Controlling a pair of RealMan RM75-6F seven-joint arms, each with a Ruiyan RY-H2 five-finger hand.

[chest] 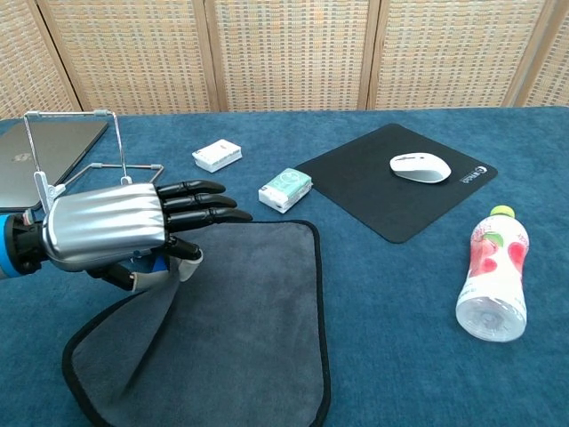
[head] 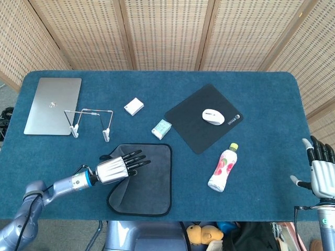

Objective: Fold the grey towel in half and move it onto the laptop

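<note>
Chest view is showing the left hand (chest: 124, 233) pinching the grey towel (chest: 240, 329) by its left edge (thumb under, fingers straight out above), that edge lifting off the table (chest: 400, 356). The laptop (head: 52, 105) is lying closed at far left. The right hand (head: 320, 172) is hovering with fingers apart, holding nothing.

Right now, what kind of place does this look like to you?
Probably an office-style desk set up for robot trials: a closed laptop, a mouse on a black mouse pad, all on a blue-covered table backed by woven folding screens.
</note>
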